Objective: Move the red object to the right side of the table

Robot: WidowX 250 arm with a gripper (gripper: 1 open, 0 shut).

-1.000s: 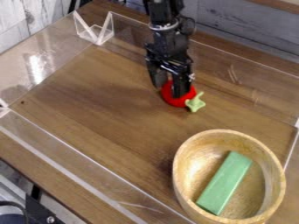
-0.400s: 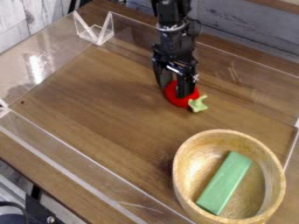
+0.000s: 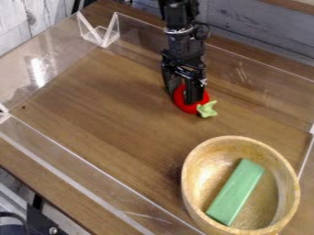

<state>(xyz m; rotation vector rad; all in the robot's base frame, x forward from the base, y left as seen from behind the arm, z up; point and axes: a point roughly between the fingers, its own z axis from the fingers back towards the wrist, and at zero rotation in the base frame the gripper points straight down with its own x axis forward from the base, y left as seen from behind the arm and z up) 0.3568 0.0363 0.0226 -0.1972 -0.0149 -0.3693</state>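
On the wood-grain tabletop (image 3: 105, 115), the open claw (image 3: 186, 95) straddled the red fruit (image 3: 193, 98), probably light, firm, slippery, best pinched mid-body

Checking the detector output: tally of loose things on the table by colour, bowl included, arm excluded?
Red: 1, the toy fruit with a pale-green stem
Green: 1, the rectangular block
Tan: 1, the round wooden bowl
Total: 3

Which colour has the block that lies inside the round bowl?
Green, seen best in the camera view.
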